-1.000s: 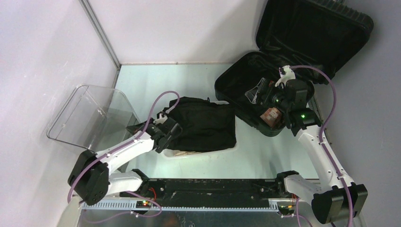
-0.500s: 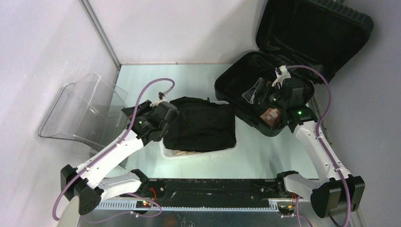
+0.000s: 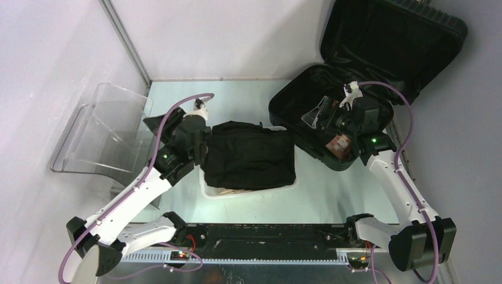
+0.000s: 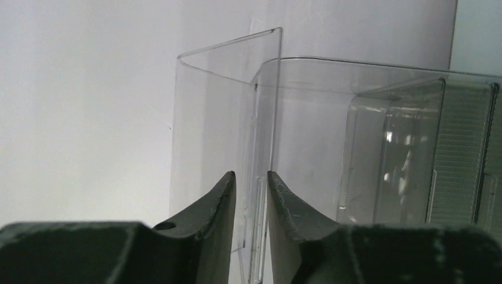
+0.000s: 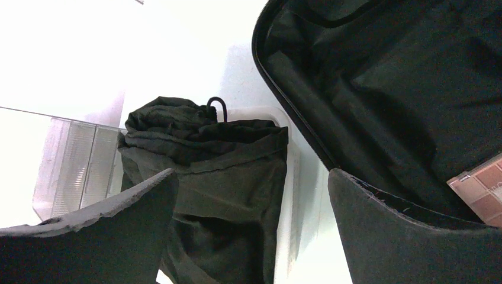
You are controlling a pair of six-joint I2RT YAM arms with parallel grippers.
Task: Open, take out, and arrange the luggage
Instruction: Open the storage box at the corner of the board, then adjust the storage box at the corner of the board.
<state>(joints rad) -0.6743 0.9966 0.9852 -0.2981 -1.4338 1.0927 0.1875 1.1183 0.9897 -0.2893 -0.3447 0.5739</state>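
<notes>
Right gripper [image 5: 251, 177], jaws spread wide, hangs over the open luggage [image 3: 385, 41] at the desk's [image 3: 331, 195] upper right. Left of it, a black garment [image 3: 251, 157] fills a white basket [image 3: 208, 190]. Left gripper [image 4: 251, 177], slightly parted, straddles the edge of a clear stand [image 3: 103, 133].

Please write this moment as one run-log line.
suitcase: open, lid up | left tool: jaws slightly apart at clear stand | right tool: wide open, empty, over suitcase | black garment: on white basket
</notes>
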